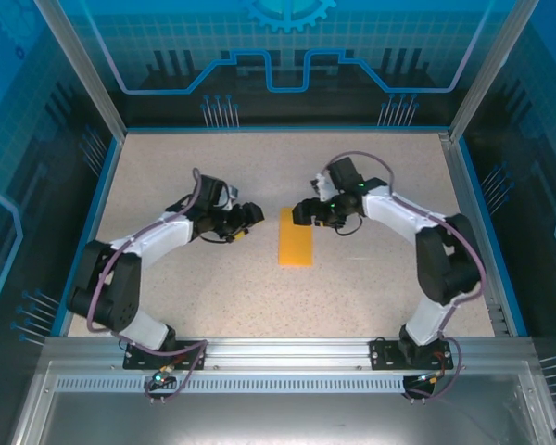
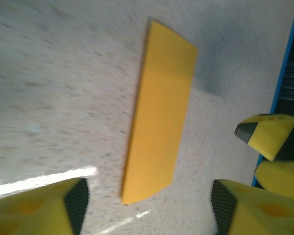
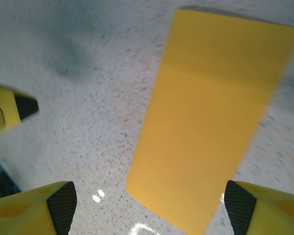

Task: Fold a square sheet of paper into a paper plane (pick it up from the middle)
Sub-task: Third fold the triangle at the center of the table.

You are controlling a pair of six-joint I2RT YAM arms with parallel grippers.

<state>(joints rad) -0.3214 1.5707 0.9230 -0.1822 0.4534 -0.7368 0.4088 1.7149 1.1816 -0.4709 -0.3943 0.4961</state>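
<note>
So the orange sheet of paper [image 1: 296, 238] isn't a square right now. It's a narrow strip lying flat in the middle of the tabletop [image 1: 167, 167], long side running near to far, so my guess is we're somewhere in the early folds, nowhere near a plane.

The left gripper [image 1: 250, 215] sits just left of the strip's far end and the right gripper [image 1: 301, 211] is by its far right corner. Both have their jaws spread and are holding nothing.

The next move probably needs one side pinning the strip while the other lifts an edge, which is tricky with paper this flat.

The wrist views are smeary, so I can't count layers or read the creases, but the right gripper isn't touching the paper.
</note>
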